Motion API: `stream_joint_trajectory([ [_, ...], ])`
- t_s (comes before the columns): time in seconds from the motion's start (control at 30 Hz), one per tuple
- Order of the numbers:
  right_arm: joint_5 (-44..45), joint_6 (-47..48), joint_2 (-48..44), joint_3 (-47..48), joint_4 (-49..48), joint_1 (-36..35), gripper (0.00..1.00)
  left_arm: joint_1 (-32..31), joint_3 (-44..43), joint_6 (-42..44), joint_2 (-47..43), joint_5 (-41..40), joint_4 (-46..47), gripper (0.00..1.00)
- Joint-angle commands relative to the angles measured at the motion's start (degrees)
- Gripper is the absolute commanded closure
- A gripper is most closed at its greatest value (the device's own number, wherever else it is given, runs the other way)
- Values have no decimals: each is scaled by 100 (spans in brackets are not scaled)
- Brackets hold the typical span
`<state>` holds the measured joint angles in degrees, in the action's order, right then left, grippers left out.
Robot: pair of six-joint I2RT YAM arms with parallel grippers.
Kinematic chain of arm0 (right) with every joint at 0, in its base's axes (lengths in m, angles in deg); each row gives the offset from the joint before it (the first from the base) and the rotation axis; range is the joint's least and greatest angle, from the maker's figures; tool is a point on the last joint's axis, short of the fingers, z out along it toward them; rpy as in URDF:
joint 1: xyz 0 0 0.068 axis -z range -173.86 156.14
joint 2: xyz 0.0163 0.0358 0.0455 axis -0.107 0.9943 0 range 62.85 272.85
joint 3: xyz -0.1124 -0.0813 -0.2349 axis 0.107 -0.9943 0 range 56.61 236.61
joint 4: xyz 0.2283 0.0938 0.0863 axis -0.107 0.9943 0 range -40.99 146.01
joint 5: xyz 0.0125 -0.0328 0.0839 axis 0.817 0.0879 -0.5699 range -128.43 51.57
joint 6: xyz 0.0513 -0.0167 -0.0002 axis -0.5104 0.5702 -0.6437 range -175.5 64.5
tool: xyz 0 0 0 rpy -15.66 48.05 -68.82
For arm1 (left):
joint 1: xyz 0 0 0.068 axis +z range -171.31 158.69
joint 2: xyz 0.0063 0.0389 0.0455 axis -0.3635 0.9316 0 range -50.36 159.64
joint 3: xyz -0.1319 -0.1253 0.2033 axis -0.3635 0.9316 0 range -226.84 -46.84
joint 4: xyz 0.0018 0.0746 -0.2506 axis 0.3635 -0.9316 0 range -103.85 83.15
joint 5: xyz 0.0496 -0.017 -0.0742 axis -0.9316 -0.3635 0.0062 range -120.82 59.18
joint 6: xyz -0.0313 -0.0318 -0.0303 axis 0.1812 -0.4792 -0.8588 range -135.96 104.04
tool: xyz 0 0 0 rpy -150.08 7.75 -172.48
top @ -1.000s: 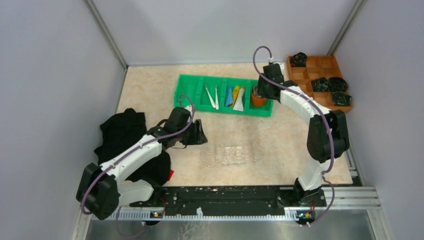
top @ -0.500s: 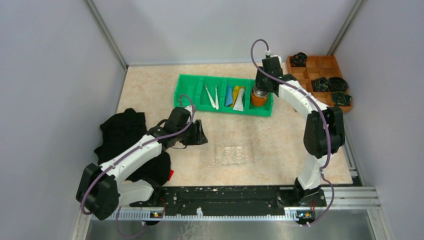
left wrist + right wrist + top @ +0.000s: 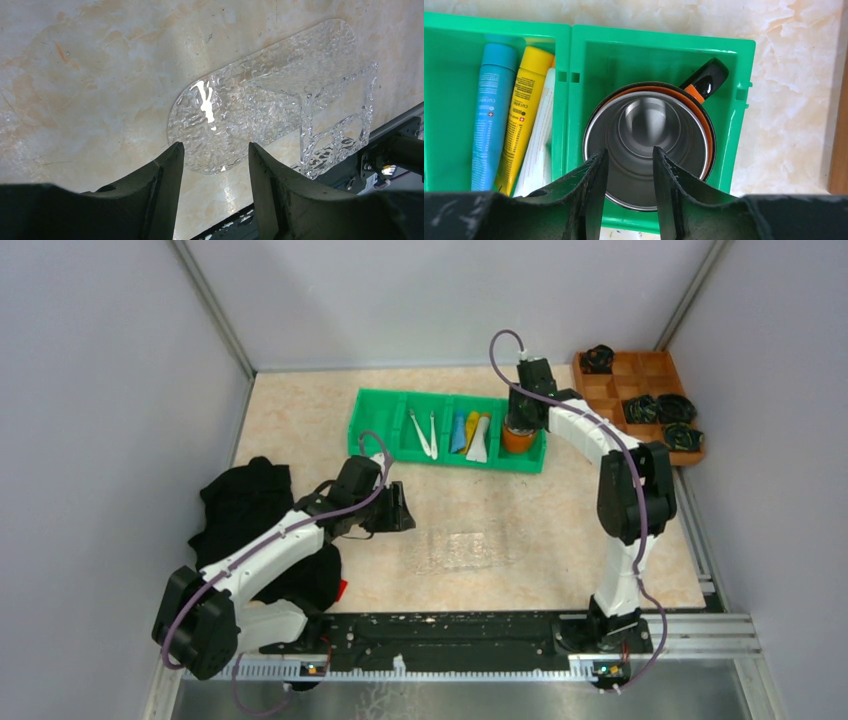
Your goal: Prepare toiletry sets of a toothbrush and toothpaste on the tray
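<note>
The job looks barely begun: the clear tray (image 3: 465, 548) lies bare at the table's (image 3: 300, 410) middle, and both toothbrushes (image 3: 425, 435) and the blue (image 3: 491, 110), yellow (image 3: 521, 115) and white (image 3: 539, 150) toothpaste tubes sit in the green bin (image 3: 380, 425) at the tray's 12 o'clock. The right tool (image 3: 629, 152) hangs over the orange-sleeved steel mug (image 3: 644, 120) in the bin's end compartment, fingers spread and pinching nothing. The tubes lie one compartment to its 9 o'clock, so the next move probably calls for a short sideways shift and a pinch across a flat tube. The left tool (image 3: 215, 147) hovers spread at the tray's 9 o'clock end, empty. The table is mottled beige stone; a black cloth (image 3: 245, 505) is heaped at 9 o'clock and a wooden compartment box (image 3: 640, 380) stands at 2 o'clock. Plain grey walls close in three sides.
</note>
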<state>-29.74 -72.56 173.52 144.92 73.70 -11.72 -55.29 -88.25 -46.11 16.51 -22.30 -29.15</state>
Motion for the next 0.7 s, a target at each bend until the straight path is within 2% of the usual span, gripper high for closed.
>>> stream_joint_trajectory([
  [0.0, -78, 111, 136, 194, -86, 23, 63, 14, 99, 14, -11, 84, 39, 43],
  [0.13, -92, 106, 152, 184, -72, 27, 63, 14, 118, 9, -16, 76, 42, 43],
  [0.27, -63, 93, -110, -16, -241, 28, 50, 15, 151, 9, -29, 70, 66, 43],
  [0.67, -223, 257, -589, -254, -516, -69, 52, 18, 209, -17, 41, 140, 164, 44],
])
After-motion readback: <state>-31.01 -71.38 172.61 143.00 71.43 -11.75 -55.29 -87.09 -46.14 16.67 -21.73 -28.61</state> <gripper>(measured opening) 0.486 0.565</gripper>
